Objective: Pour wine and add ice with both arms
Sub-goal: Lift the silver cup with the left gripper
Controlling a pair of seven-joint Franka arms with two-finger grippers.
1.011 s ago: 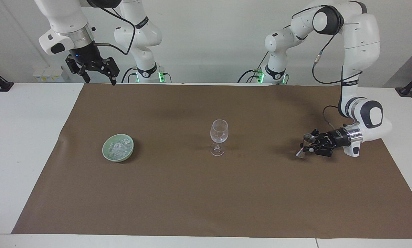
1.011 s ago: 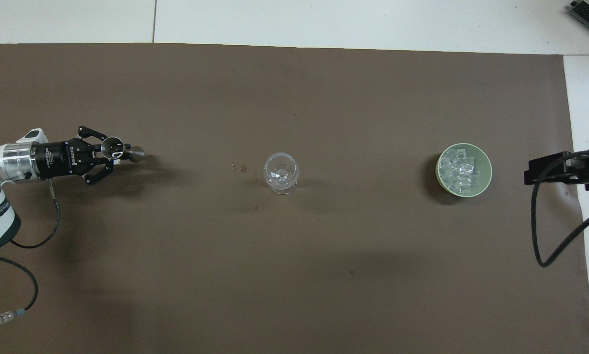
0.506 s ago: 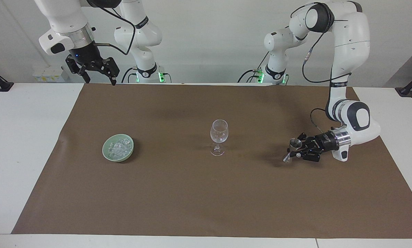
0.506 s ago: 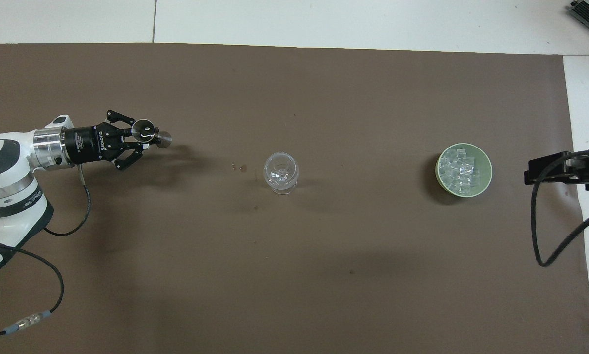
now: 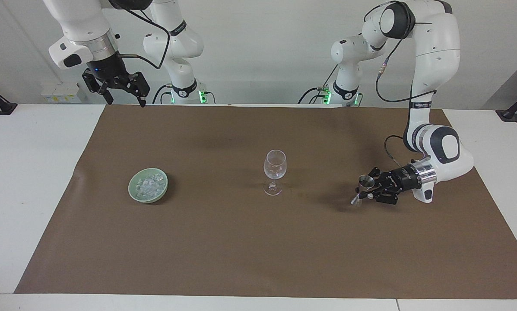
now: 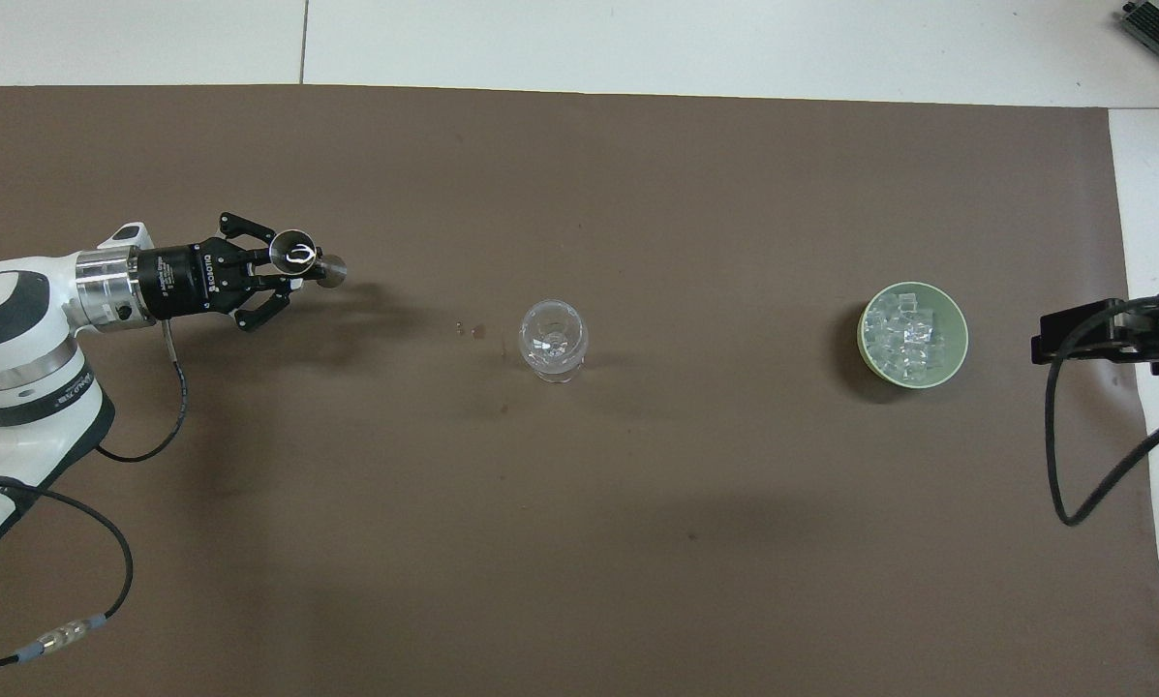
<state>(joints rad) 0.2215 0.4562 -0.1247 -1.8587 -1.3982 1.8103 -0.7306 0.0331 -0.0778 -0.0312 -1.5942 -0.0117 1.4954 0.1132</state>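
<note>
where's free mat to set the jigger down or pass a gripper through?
Free: the mat between the wine glass and the bowl of ice; the whole strip farther from the robots than both; the strip nearer the robots. Tight: between the glass and the left gripper, shut on a metal jigger well above the mat. Right gripper waits open, raised at the mat's edge.

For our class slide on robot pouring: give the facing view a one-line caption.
Left gripper carries a metal jigger toward the empty wine glass; right gripper waits open, raised, with the ice in its green bowl.
</note>
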